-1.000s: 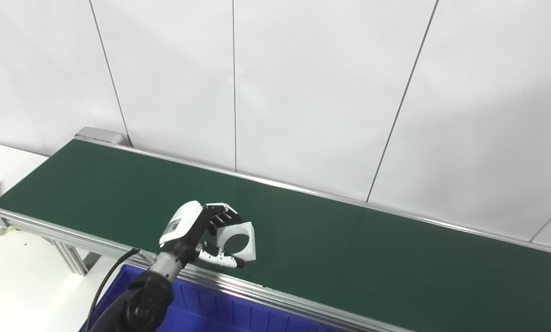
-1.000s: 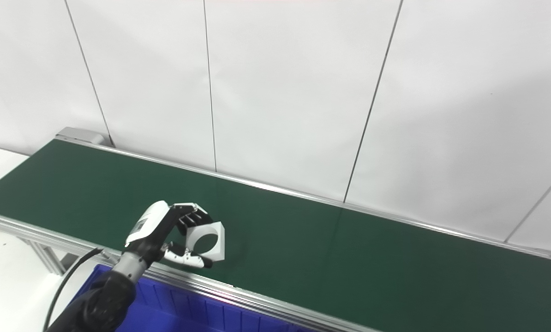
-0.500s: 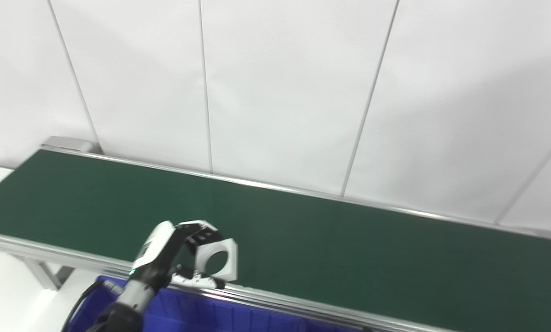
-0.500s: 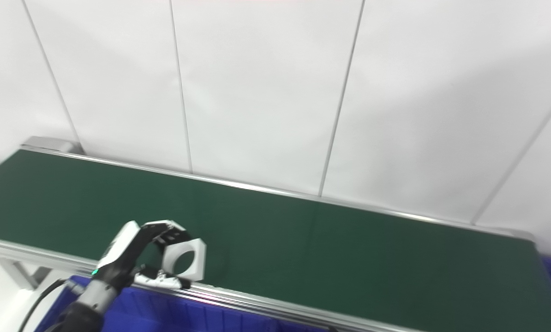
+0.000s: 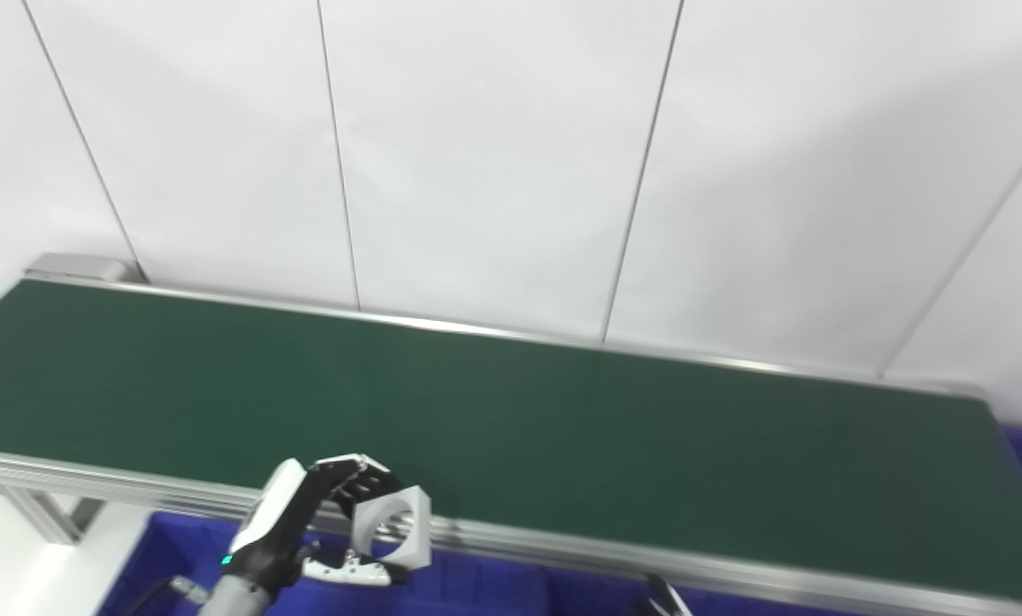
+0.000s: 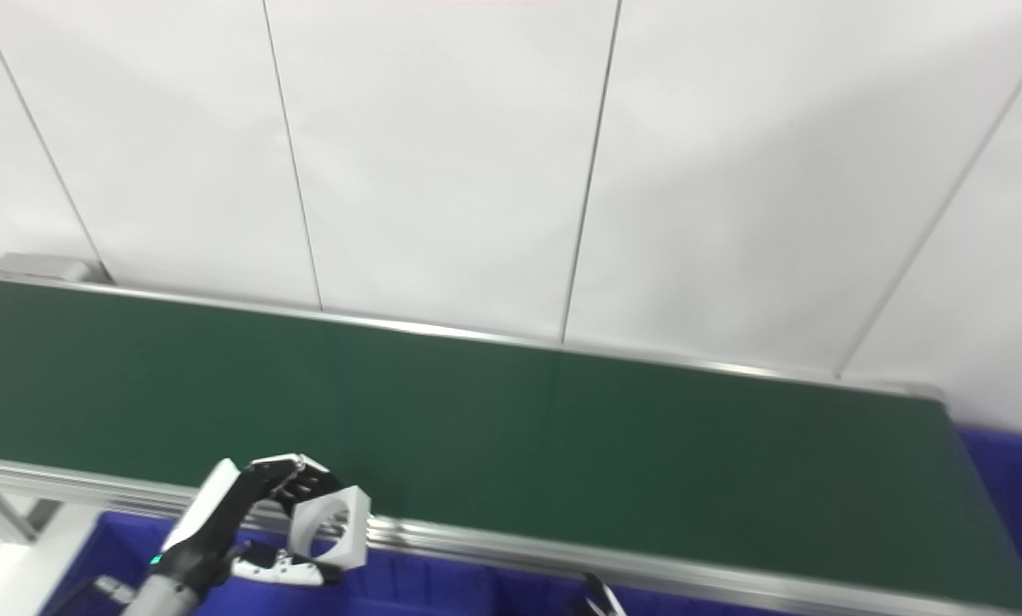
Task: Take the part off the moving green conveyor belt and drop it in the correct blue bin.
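Observation:
The part (image 5: 391, 528) is a white block with a large round hole through it. My left hand (image 5: 293, 522) is shut on it, fingers over its top and thumb under it. Hand and part hang above the front rail of the green conveyor belt (image 5: 562, 428), partly over the blue bin (image 5: 485, 586) below the rail. The same part (image 6: 329, 529) and left hand (image 6: 220, 522) show in the right eye view. Only the dark and white fingertips of my right hand (image 5: 661, 599) show at the bottom edge.
A second blue bin (image 6: 1003, 479) stands past the belt's right end. The aluminium rail (image 5: 733, 582) runs along the belt's near side. White wall panels rise behind the belt. A metal leg (image 5: 44, 522) stands at the lower left.
The camera has swung right. My left hand has drawn the part back from over the belt to above the front rail and the blue bin. The fingertips of the right hand have appeared.

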Controlling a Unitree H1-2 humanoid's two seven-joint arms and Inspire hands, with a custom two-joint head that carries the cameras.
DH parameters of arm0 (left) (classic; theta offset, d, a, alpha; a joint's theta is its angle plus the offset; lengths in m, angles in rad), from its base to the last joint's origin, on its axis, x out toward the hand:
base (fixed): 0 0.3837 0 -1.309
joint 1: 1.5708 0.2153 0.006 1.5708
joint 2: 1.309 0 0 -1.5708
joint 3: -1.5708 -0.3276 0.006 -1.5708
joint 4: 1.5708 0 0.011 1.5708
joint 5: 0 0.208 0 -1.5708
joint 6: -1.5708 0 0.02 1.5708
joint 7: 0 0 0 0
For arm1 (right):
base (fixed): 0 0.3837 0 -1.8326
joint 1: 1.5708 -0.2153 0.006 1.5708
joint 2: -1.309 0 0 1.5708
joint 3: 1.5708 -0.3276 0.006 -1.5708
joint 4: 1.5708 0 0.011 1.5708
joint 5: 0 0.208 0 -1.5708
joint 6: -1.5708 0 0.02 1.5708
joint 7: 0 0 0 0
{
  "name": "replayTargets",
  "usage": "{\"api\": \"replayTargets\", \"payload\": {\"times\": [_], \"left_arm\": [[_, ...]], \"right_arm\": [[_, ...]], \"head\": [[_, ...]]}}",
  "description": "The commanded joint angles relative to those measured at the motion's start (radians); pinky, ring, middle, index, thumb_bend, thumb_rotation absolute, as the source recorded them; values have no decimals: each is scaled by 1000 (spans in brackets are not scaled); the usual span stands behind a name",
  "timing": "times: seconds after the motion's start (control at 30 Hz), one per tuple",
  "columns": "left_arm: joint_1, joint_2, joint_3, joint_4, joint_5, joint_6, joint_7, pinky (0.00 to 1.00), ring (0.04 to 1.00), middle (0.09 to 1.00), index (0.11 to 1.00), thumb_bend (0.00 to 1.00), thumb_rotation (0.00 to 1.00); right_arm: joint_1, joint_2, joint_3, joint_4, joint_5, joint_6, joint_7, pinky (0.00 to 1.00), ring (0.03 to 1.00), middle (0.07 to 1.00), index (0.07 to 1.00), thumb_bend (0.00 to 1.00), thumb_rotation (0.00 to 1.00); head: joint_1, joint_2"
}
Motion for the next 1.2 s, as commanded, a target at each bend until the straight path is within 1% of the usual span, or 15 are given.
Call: {"api": "replayTargets", "payload": {"times": [0.0,0.07,0.1,0.13,0.17,0.27,0.33,0.4,0.43,0.5,0.73,0.87,1.03,1.07,1.17], "left_arm": [[-7,11,0,-35,13,-43,9,433,426,487,523,500,0],[3,14,-6,-41,36,-46,9,430,423,488,524,500,0],[12,11,-10,-49,27,-47,-1,429,423,489,524,500,0],[18,9,-13,-54,18,-47,-8,447,432,490,518,501,0],[28,5,-19,-61,4,-51,-18,453,435,491,516,501,0],[48,-2,-31,-72,-33,-55,-43,453,429,485,523,500,0],[64,-10,-43,-79,-33,-33,-57,450,429,486,522,500,0],[72,-14,-51,-87,-19,-12,-65,439,427,489,518,501,0],[74,-15,-56,-85,-9,-13,-66,437,428,491,516,501,0],[77,-15,-66,-80,1,-18,-73,427,421,484,521,500,0],[79,-7,-95,-94,41,36,-121,479,450,491,505,501,0],[76,-7,-110,-83,66,56,-135,477,456,502,494,501,0],[66,0,-122,-75,100,65,-147,455,437,500,508,501,0],[63,3,-127,-77,119,72,-149,456,435,501,511,500,0],[56,11,-142,-82,174,101,-155,470,433,507,515,500,0]], "right_arm": [[0,10,5,-28,5,-46,-1,871,870,879,955,920,354],[1,11,6,-32,-5,-45,-6,865,868,880,955,925,366],[2,11,6,-38,-9,-40,-7,862,868,880,955,926,370],[2,11,6,-42,-11,-36,-8,860,870,884,955,932,377],[3,12,7,-47,-11,-32,-8,859,870,886,955,934,380],[6,13,7,-63,-10,-20,-7,864,868,882,955,942,387],[7,12,9,-75,0,-7,0,869,870,881,956,946,392],[6,12,9,-82,5,0,3,875,873,878,957,953,401],[6,12,8,-84,7,1,4,876,873,877,956,955,403],[6,13,7,-90,1,3,-1,866,861,866,951,960,400],[10,11,6,-129,-6,36,-2,852,860,862,946,972,427],[13,7,2,-147,-5,51,-1,848,851,852,944,971,422],[13,7,-1,-164,1,71,0,841,847,849,940,963,404],[13,7,-1,-170,-1,78,0,835,845,849,939,963,403],[12,5,-1,-174,-1,80,1,830,846,855,941,953,398]], "head": [[-3,6],[-7,12],[-18,28],[-18,28],[-24,40],[-32,55],[-40,79],[-42,86],[-42,86],[-49,103],[-53,154],[-47,175],[-43,189],[-41,197],[-41,197]]}}
